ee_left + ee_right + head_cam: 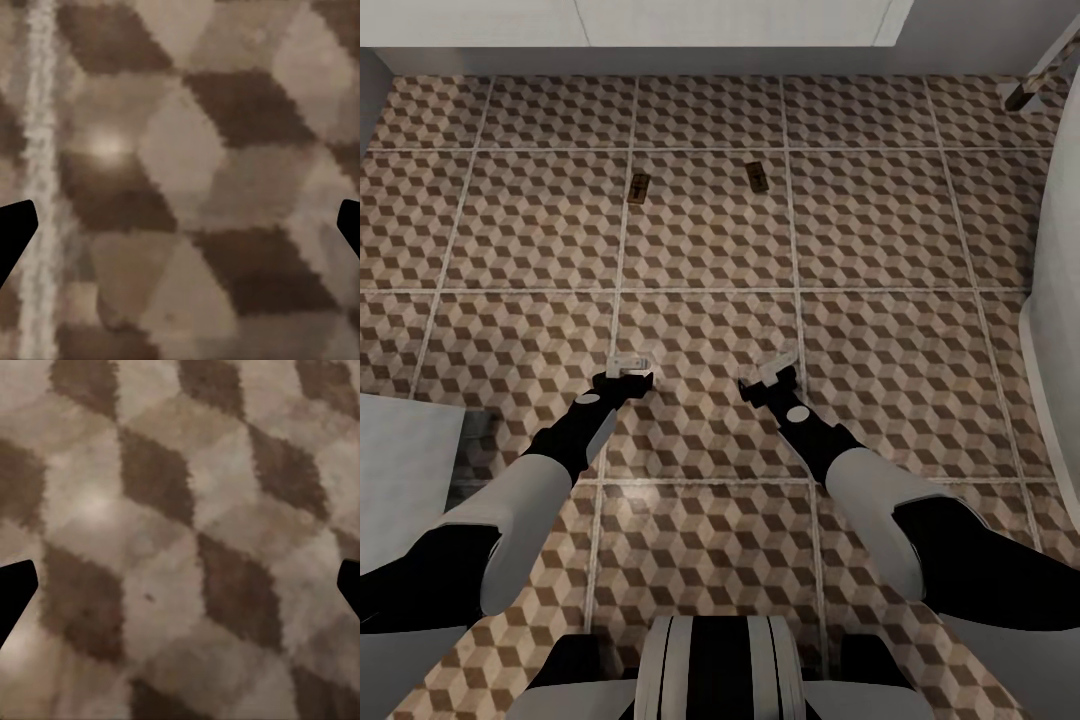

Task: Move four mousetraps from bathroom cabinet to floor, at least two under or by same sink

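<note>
Two mousetraps [640, 187] [757, 176] lie upper centre on the bathroom floor [880, 230], near the white sink front [660, 20], probably. Left gripper [628, 368] and right gripper [770, 378] hover, fingers spread, empty. Rolling forward risks crushing or scattering them.

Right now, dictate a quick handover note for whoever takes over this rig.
Left claw: open, empty, low over the bathroom floor.
Right claw: open, empty, also low over the tiles.
Two mousetraps lie on the floor ahead, side by side but apart: one and another, near the white wall base.
Done: these two placed.
Left: by the task, two more traps to fetch from the cabinet; I cannot tell here whether a sink stands beside the placed pair.
</note>
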